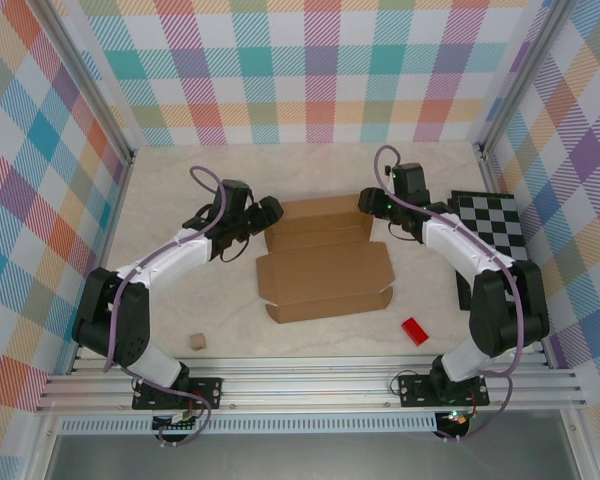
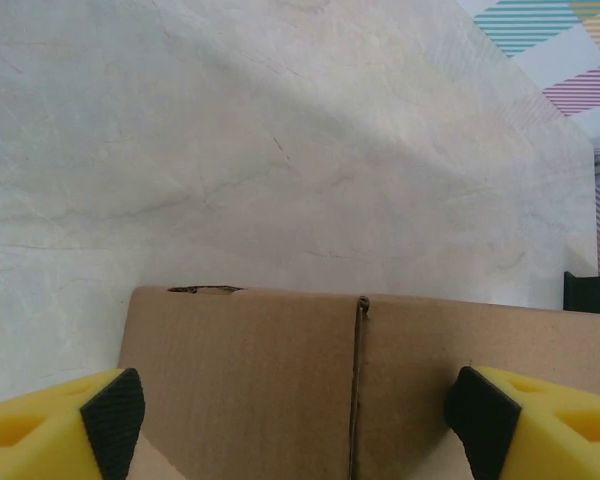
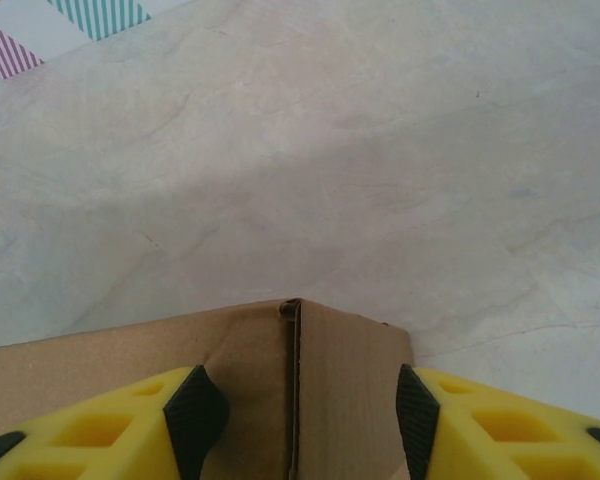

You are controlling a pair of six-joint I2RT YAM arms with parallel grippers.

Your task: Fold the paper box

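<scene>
The paper box [image 1: 325, 262] is a brown cardboard sheet lying in the middle of the table, its far panel folded up. My left gripper [image 1: 267, 213] is at the left end of that far panel. In the left wrist view it [image 2: 298, 415] is open wide, with the cardboard [image 2: 280, 380] and a crease spanning the space between the black pads [image 2: 115, 418]. My right gripper [image 1: 372, 201] is at the panel's right end. Its jaws [image 3: 306, 415] stand apart astride a folded cardboard corner [image 3: 340, 380]; the pads [image 3: 195, 415] do not visibly clamp it.
A small tan cube [image 1: 196, 341] lies near the front left and a small red block [image 1: 414, 331] near the front right. A black-and-white checkerboard [image 1: 492, 222] lies flat by the right wall. Plaid walls close in the table on three sides.
</scene>
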